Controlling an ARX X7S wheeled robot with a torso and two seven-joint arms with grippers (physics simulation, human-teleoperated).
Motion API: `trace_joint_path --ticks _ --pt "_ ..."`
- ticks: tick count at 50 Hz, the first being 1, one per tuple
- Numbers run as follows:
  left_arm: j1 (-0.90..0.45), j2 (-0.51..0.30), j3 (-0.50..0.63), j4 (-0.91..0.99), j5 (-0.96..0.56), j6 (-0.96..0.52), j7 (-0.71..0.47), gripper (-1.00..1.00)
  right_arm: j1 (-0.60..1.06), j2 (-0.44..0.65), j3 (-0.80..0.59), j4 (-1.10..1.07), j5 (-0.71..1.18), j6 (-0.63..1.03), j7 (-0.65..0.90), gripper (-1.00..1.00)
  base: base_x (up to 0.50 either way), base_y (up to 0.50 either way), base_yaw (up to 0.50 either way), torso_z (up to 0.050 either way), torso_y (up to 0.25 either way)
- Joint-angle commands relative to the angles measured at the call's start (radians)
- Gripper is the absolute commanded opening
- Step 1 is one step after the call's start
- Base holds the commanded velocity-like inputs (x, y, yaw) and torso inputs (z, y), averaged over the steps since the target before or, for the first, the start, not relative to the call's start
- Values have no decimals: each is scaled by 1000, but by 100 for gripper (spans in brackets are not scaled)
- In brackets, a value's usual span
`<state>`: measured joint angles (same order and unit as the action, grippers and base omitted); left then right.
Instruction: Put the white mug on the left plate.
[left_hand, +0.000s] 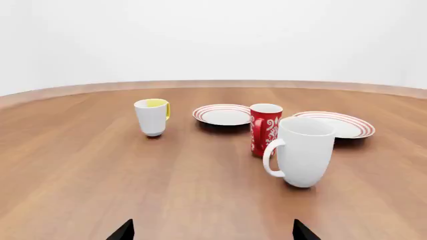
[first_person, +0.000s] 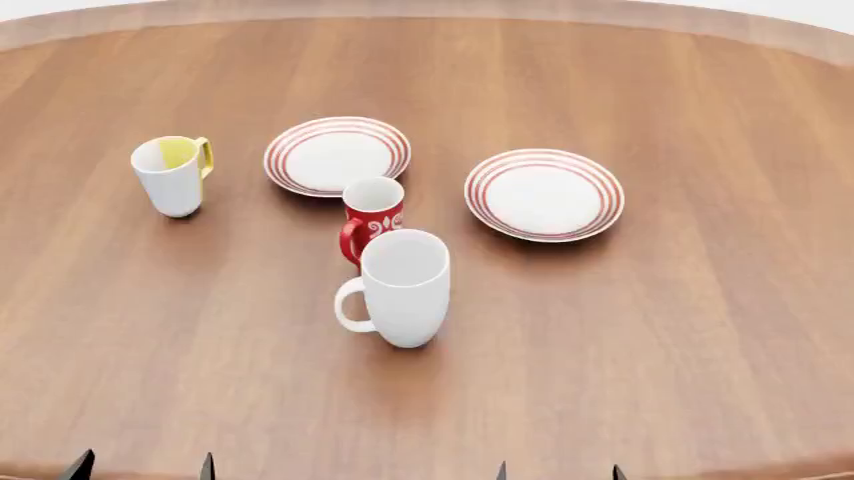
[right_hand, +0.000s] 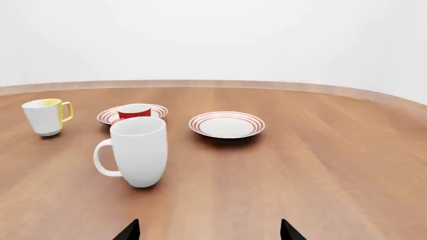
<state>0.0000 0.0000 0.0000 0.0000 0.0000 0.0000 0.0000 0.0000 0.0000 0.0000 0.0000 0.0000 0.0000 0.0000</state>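
We see the white mug (first_person: 398, 288) standing upright at the centre of the head view on the wooden table (first_person: 694, 330), handle toward the frame's left, just below the small red mug (first_person: 371, 217). The left plate (first_person: 336, 155) lies above them, left of centre, with the second plate (first_person: 543, 194) to its right and the yellow-lined mug (first_person: 172, 175) at far left. Along the bottom edge only dark fingertips show: the left gripper (first_person: 142, 467) and right gripper (first_person: 558, 472) both have their tips spread apart, holding nothing, well clear of the mug.

No readable text, label or number appears anywhere (the red mug (first_person: 372, 219) bears only white swirls).
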Motion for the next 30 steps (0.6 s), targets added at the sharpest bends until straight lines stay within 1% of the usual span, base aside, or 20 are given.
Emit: trace_joint_path --ticks 1,3,6,9,11,13,20,24,27,30 --pt "1 -16 18 1 -15 1 -20 100 0 15 -17 2 20 -1 20 100 0 0 0 0 0" --pt "3 -25 29 22 12 -5 -58 100 -1 23 -28 -1 28 2 31 100 0 0 0 0 0" --pt "23 -33 48 57 -26 -11 -40 100 -3 34 -39 -10 36 9 44 100 0 0 0 0 0" --pt "33 -41 66 90 -17 -26 -55 100 -1 43 -54 -18 29 20 55 100 0 0 0 0 0" --pt "33 -46 72 149 -19 -58 -62 100 -6 48 -66 -47 20 40 65 100 0 0 0 0 0" --pt "38 -58 86 208 9 -60 -75 100 -5 54 -79 -74 7 61 73 100 0 0 0 0 0" --pt "43 -75 84 429 -28 -174 -79 100 -12 70 -107 -283 0 153 85 100 0 0 0 0 0" --pt "33 -82 68 565 -60 -253 -87 100 -7 77 -121 -442 -8 237 93 100 0 0 0 0 0" --pt "31 -88 61 632 -75 -290 -93 100 -1 83 -133 -511 -16 275 99 100 0 0 0 0 0" --pt "22 -93 53 738 -96 -347 -104 100 14 88 -147 -624 -28 347 102 100 0 0 0 0 0"
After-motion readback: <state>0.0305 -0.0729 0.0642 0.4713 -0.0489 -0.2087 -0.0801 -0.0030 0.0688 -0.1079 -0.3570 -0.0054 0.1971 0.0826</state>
